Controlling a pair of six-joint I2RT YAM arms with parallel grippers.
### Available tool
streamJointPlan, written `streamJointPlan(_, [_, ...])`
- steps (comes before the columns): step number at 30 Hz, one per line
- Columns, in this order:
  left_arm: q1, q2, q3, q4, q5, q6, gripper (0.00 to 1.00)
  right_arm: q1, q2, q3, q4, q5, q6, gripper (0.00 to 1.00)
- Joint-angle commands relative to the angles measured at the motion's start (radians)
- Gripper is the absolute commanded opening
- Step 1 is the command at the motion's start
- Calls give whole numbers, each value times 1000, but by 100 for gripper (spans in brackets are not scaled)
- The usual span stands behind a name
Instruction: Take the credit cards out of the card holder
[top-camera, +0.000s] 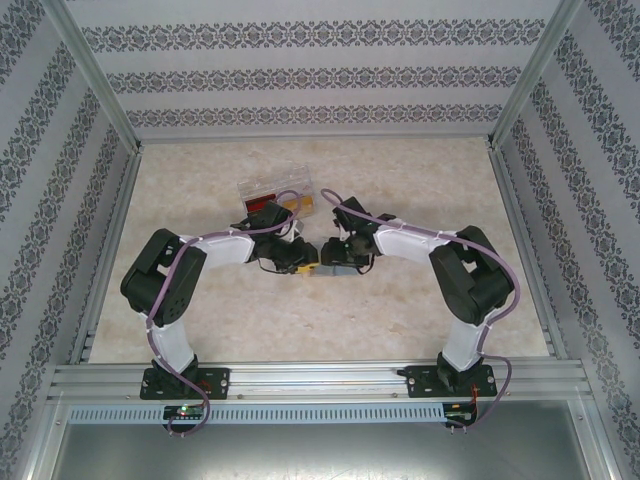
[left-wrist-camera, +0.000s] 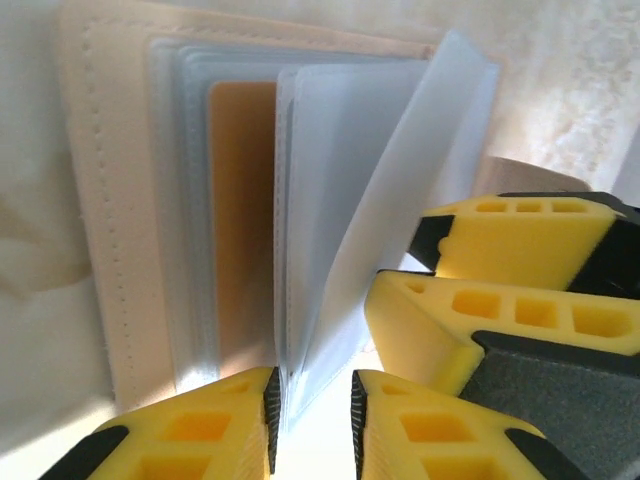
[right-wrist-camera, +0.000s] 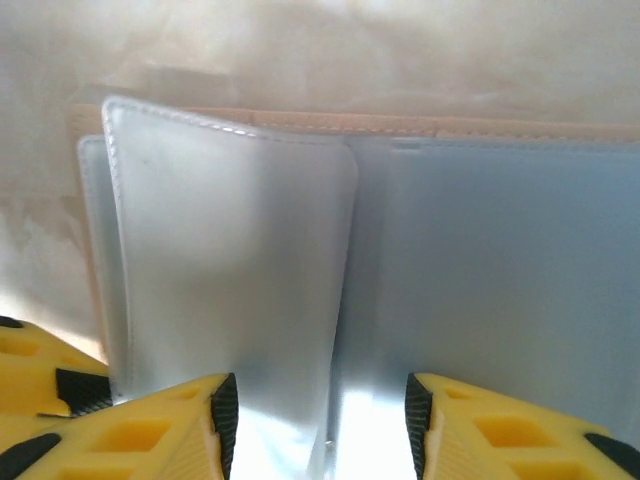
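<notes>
From my seat, the nearest things are the two arm bases on the rail (top-camera: 320, 378) at 6 o'clock. Both arms fold in toward the middle of the table (top-camera: 200, 320). The left gripper (top-camera: 302, 264) comes in from 9 o'clock and the right gripper (top-camera: 338, 258) from 3 o'clock. They are almost nose to nose over the card holder (top-camera: 327, 271), which lies open at the table's centre.

On the left wrist camera my fingers (left-wrist-camera: 190, 430) stand only a narrow gap apart. The lower edge of a lifted clear leaf (left-wrist-camera: 400, 180) runs down into that gap and lies against the finger at 7 o'clock. Light shows on its other side, so I read it as not pinched. The right gripper's fingers (left-wrist-camera: 520, 245) crowd in at 4 o'clock, just beside the leaf.

On the right wrist camera the fingers (right-wrist-camera: 520, 435) are well apart. The same leaf (right-wrist-camera: 230, 260) stands upright between them, nearer the 7 o'clock finger, and nothing is clamped.

Past the leaf, the orange-yellow card (left-wrist-camera: 240, 220) sits inside a clear sleeve, against the holder's pale stitched panel.

Farther out, at 11 o'clock from the holder, is the clear box (top-camera: 275, 188) with red and yellow items inside. Beyond it is the patterned wall (top-camera: 320, 75).
</notes>
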Motion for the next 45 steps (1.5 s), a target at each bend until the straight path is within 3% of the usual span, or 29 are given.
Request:
streamJointPlan(1, [-13,19,0,111,61,-18,29,-19,-73,-20,39,-105,7,53])
streamJointPlan(10, [-15,53,28,149,101,-37,35,-65,-167,-88,85,-127,44,55])
streamJointPlan(27, [-89,122,162,169,116,-67,43,-191,-355,-209,65,3,48,56])
streamJointPlan(34, [-84,69,152,68,-11,-25,45,-196,-385,-219,56,3,14,50])
streamJointPlan(39, [-76,63,157,-42,-119,-6,36,-161,-330,-186,38,10,-9,42])
streamJointPlan(45, [-78,94,177,-38,-120,-36,30,-93,-205,-112,-3,79,-16,31])
